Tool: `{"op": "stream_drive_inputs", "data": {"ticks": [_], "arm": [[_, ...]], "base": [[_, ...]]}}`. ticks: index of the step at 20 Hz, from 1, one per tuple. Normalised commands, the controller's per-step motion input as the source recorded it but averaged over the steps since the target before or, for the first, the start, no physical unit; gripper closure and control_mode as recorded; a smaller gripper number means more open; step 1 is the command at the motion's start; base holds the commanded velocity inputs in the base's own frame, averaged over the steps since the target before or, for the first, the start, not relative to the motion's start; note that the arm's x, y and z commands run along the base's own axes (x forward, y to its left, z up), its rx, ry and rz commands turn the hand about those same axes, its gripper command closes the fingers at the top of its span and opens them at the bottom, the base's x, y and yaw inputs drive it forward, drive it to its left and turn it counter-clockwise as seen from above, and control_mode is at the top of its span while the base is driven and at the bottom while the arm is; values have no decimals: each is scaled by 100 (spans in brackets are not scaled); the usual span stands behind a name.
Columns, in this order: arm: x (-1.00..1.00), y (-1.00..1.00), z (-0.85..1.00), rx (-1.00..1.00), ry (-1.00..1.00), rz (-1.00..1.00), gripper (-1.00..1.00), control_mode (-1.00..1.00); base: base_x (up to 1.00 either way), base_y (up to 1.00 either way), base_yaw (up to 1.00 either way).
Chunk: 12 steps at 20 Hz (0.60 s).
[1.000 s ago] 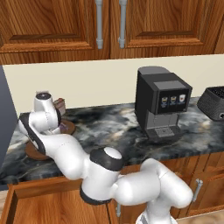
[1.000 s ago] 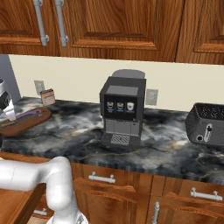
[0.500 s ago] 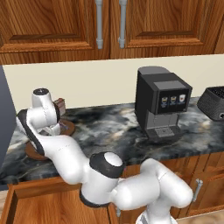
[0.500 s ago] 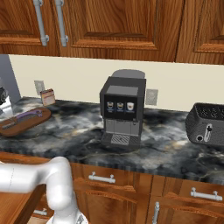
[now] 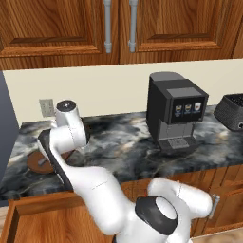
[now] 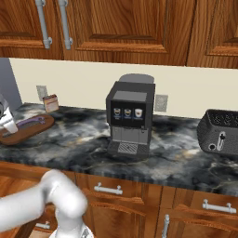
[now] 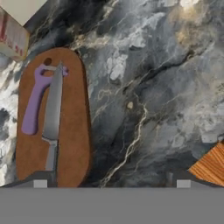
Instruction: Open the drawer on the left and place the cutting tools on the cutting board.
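Looking forward and down from behind the arm, left and right; sharing counter (image 5: 123,142), coffee machine (image 6: 130,118). Hand view close, straight down on cutting board (image 7: 74,131).

The marble counter (image 6: 83,144) carries a coffee machine (image 6: 130,117); left of it the board (image 6: 25,130) and striped box (image 6: 50,102), right a toaster (image 6: 221,132).

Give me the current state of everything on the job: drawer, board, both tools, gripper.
drawer: pulled open, below the counter edge.
cutting board: flat on the counter, carrying both tools.
purple tool: lying on the board.
grey knife: lying on the board beside the purple tool, overlapping its head.
gripper: open, holding nothing, above the counter beside the board.
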Motion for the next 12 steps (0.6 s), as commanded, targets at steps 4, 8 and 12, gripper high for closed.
{"op": "stream_drive_inputs", "data": {"ticks": [4,8,12], "arm": [[-100,-100,36,9,-27,0,-100,-100],[-100,-100,37,12,-28,0,-100,-100],[-71,-55,2,4,-7,-6,-100,-100]], "base": [[0,0,0],[0,0,0],[0,0,0]]}}
